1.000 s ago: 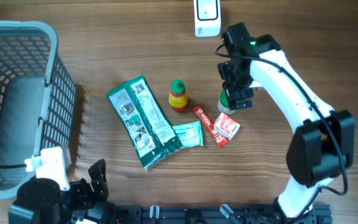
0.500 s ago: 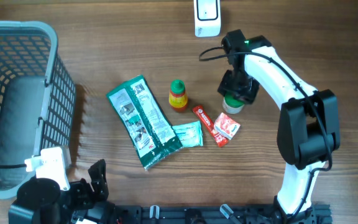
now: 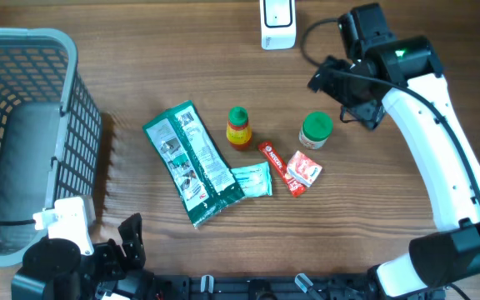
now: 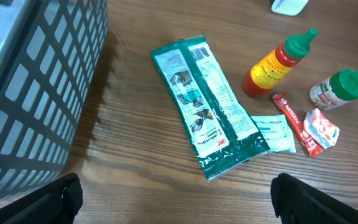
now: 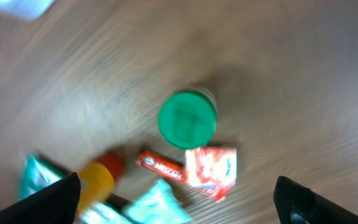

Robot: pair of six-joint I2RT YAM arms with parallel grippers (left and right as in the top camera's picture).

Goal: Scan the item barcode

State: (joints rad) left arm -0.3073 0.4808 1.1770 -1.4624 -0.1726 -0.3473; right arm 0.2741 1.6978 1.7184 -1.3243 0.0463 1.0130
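the jar (image 3: pixel 315 130) is stood upright on the table (image 3: pixel 348 242), right of centre in the overhead view, where little but its green lid is shown. it is placed to the right of the bottle (image 3: pixel 239 127) and just above the red-and-white sachet (image 3: pixel 304 172); whether jar and sachet touch cannot be told.

the right gripper (image 5: pixel 176 186) is held at the upper right of the overhead view, above and to the right of the jar and clear of it. its spread is hard to read there. in the right wrist view the fingers are seen at the two lower corners, set wide, with nothing gripped. that view is blurred: the lid is seen from above at centre, with the sachet and the red stick (image 5: pixel 160 167) below it.

the scanner (image 3: pixel 277 23) is shown at the top edge of the overhead view, well apart from the jar; in the left wrist view only a white corner of it is caught at the upper right.

the jar's side label and the print on the pouch (image 4: pixel 210 106) are shown best by the left wrist view. the basket (image 3: pixel 23 125) is seen at the left of the overhead view. the left gripper (image 4: pixel 176 199) is spread wide and empty.
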